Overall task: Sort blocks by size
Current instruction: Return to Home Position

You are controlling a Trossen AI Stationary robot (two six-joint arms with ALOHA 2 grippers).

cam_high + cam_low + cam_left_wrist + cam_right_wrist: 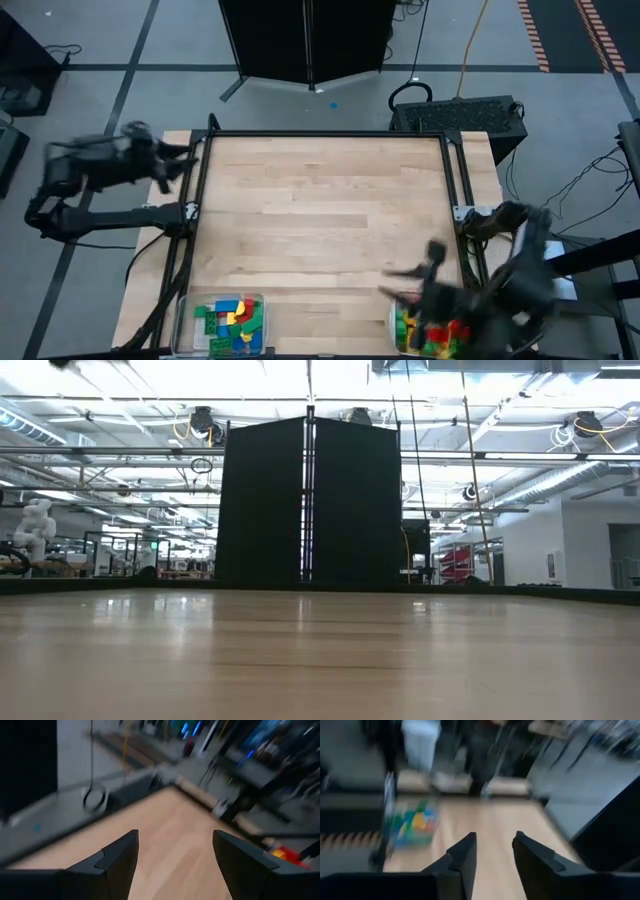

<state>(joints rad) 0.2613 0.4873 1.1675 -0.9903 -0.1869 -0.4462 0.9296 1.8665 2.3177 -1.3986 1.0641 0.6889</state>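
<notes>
Wooden table (320,660), blocks (232,318) seemingly in both bins (181,322)

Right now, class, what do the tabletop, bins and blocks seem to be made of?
Tabletop: wood, pale boards with visible grain and seams, a soft sheen. Bins: apparently clear plastic, since the blocks show through their walls. Blocks: probably moulded plastic, in flat bright red, yellow, green and blue.

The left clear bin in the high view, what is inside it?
The left bin holds a pile of blocks: green, blue, yellow, red. Blocks beneath the top ones are covered, so no count.
</notes>
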